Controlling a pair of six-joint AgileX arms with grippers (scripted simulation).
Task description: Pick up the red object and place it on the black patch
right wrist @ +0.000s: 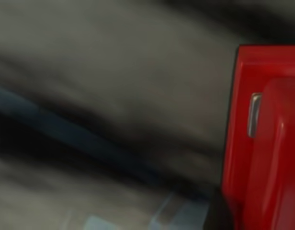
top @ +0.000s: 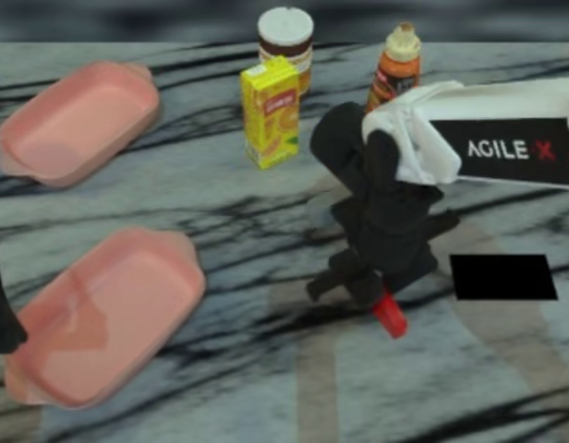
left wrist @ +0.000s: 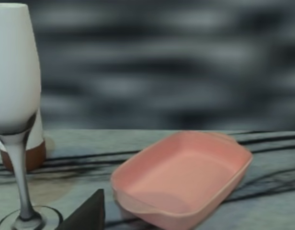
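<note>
The red object (top: 392,316), a small glossy bar, lies on the marble table (top: 266,388) right of centre, one end poking out from under my right gripper (top: 372,295). That gripper hangs low directly over it, and its black body hides the rest of the bar. In the right wrist view the red object (right wrist: 262,143) fills one edge, very close. The black patch (top: 502,277) lies flat just to the right of the gripper, bare. My left gripper (top: 0,318) is parked at the table's left edge; one dark finger (left wrist: 87,215) shows, with the near pink tray beside it.
Two pink trays sit at the left, one far (top: 77,120) and one near (top: 104,314); the far tray is also in the left wrist view. At the back stand a yellow juice carton (top: 270,111), a white-lidded jar (top: 285,41) and an orange sauce bottle (top: 395,74).
</note>
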